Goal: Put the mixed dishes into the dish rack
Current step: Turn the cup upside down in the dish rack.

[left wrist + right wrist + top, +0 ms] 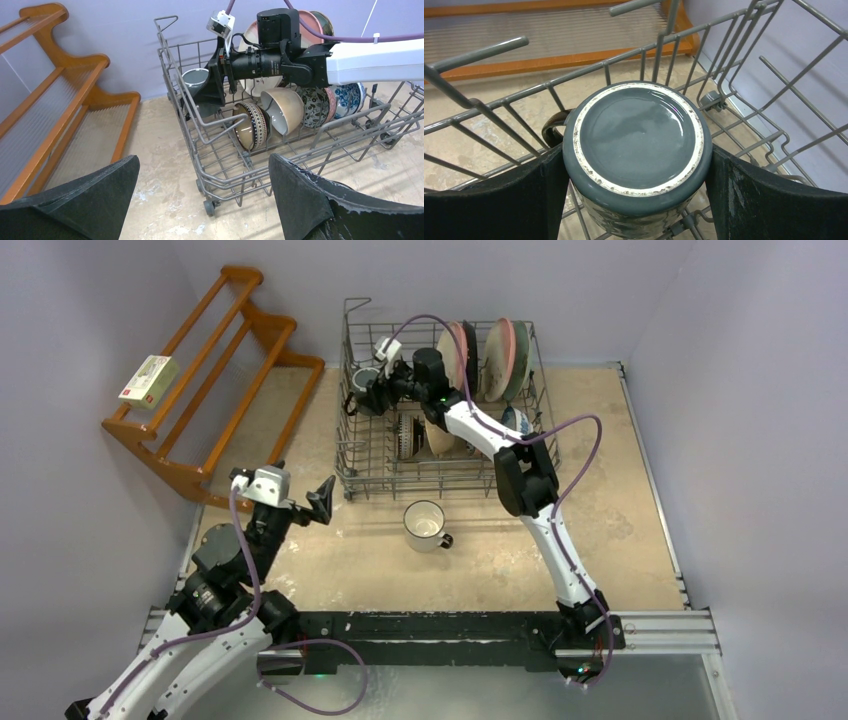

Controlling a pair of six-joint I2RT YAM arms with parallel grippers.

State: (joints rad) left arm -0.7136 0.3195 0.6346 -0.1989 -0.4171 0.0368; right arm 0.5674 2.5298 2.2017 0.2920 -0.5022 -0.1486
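From my station I saw the right fingers (524,200) reaching into the far left corner of the dish rack (346,430), one pressed against each side of the dark teal mug (636,140), so they were spread wide but holding it. That mug stood upside down, its glazed base with the pale unglazed ring facing the wrist camera and its handle poking out on the side toward the rack's outer wall. I could not tell whether its rim sat on the wires or hung just above them. The left fingers (90,200) were spread wide with nothing between them, hovering above the desk (600,540) just off the rack's near left corner and pointing toward it. The white mug (425,524) stood upright on the desk just in front of the rack, apart from both arms, its handle toward the near right. Inside the rack, large plates (506,358) stood on edge along the far right side, and a striped patterned bowl (252,132), a beige bowl (282,110) and blue patterned bowls (316,107) leaned in a row among the tines in the middle. A wooden shelf (220,370) lay to the left against the wall, with a small box (150,380) resting on it.
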